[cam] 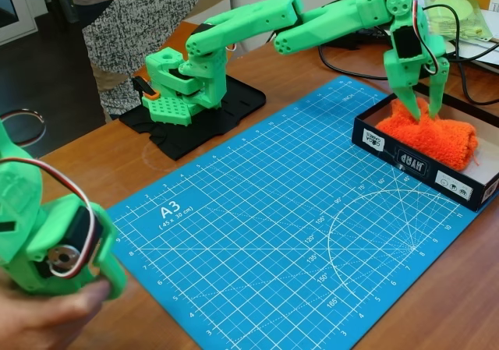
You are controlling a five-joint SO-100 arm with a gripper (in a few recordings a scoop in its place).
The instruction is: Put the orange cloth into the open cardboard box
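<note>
Fixed view, orange cloth (pixel 430 134) lying inside the open cardboard box (pixel 405 160) at the right, green arm's fingers (pixel 422 110) spread apart, tips pressing down into the cloth, box on the corner of a blue cutting mat (pixel 265 225), on the brown tabletop (pixel 86 163).

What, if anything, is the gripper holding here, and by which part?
The gripper straddles the orange cloth at its left end, inside the open cardboard box; whether it grips cannot be told.
</note>
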